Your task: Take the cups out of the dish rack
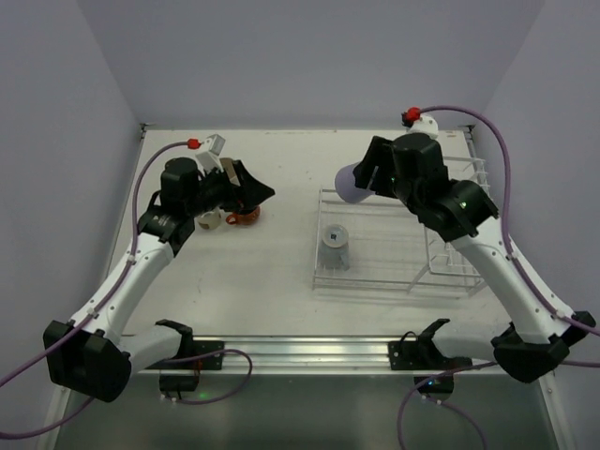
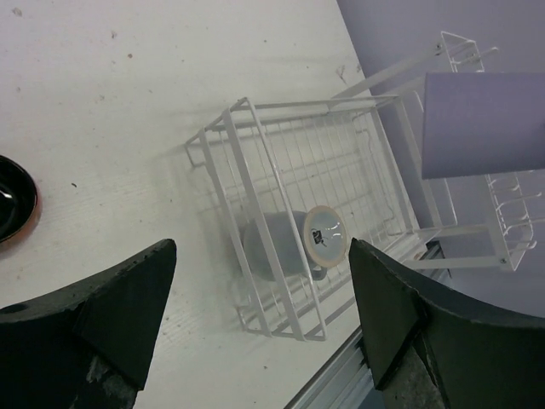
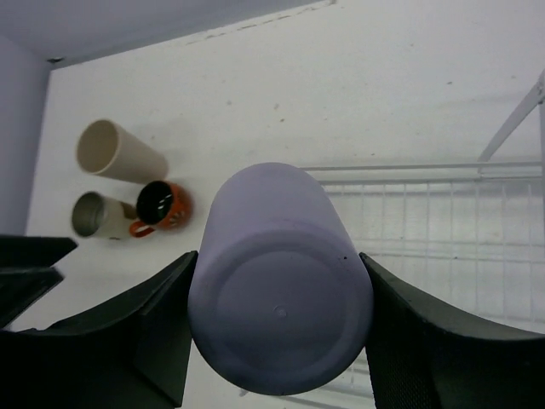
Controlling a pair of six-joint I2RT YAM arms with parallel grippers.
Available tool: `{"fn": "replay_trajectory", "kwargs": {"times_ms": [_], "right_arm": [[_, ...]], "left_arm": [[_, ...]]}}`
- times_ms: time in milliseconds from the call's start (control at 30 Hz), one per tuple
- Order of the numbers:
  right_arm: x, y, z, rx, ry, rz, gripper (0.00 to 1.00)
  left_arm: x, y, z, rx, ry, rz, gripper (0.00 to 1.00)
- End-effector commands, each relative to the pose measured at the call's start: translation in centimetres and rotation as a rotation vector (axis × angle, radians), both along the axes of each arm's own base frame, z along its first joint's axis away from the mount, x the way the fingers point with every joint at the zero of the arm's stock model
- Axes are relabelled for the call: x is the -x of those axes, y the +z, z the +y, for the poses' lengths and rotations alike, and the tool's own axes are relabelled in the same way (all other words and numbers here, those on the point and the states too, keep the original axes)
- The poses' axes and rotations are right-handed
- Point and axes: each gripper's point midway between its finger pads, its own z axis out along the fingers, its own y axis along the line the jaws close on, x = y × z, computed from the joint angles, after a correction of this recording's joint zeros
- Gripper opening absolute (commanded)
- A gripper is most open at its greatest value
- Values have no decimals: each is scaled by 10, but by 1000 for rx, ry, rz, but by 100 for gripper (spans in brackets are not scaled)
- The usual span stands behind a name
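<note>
Pale walls [image 1: 66, 112] closed the bench [image 1: 272, 281] on its left, back and right. The dish rack [image 1: 394, 272] filled the right half, its tall basket end by the right wall. A bare stretch of bench lay open between the rack's left edge and the cluster of cups at the left.

The lavender tumbler [image 3: 281, 281] hung above the rack's far left corner, clear of the wires. Its long axis was tipped over toward level, with the base toward the right wrist camera and the mouth pointing left over the open bench. The right gripper [image 3: 279, 256] clasped it, one finger pressed on each side near the base.

The blue-grey cup [image 2: 277, 247] stood in the low tray near its front left corner, base up.

The left gripper [image 2: 260, 256] was spread wide with nothing between its fingers, hovering near the orange mug [image 3: 160, 204]. That mug sat on the bench just beside the beige tumbler [image 3: 119, 153] and a shorter pale cup [image 3: 92, 215].
</note>
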Motion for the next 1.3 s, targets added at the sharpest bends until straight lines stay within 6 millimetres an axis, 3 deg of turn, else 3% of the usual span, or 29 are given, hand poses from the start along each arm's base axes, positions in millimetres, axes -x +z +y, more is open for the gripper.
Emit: {"fn": "replay_trajectory", "kwargs": {"times_ms": [0, 67, 100, 133, 200, 233, 300, 333, 400, 433, 667, 767, 1000, 1267], "right_arm": [[9, 22, 28, -158, 148, -84, 0], [21, 18, 36, -237, 197, -83, 0], [20, 28, 42, -293, 212, -127, 0], [29, 20, 45, -349, 234, -113, 0], [32, 27, 52, -437, 256, -153, 0], [36, 14, 56, -479, 258, -121, 0], [42, 23, 56, -556, 270, -160, 0], [43, 14, 56, -588, 256, -137, 0], [48, 22, 51, -638, 249, -168, 0], [48, 15, 50, -660, 233, -157, 0], [50, 14, 38, -754, 176, -151, 0], [48, 13, 44, -780, 198, -137, 0], [47, 15, 63, -822, 277, -111, 0], [48, 13, 78, -856, 343, -78, 0]], "left_arm": [[1, 20, -9, 81, -28, -42, 86], [8, 21, -15, 129, -68, -17, 87], [9, 25, -19, 157, -89, -27, 87], [13, 19, -22, 175, -112, 0, 87], [20, 31, -33, 249, -188, -12, 87], [24, 24, -35, 266, -210, 10, 87], [32, 30, -40, 312, -263, 15, 86], [33, 30, -41, 318, -276, 15, 86], [38, 28, -43, 326, -305, 7, 85], [39, 28, -43, 327, -314, -1, 85], [57, 31, -46, 369, -403, -69, 76], [68, 41, -47, 411, -460, -119, 71], [83, 68, -47, 419, -522, -252, 71], [85, 71, -49, 416, -535, -257, 72]]}}
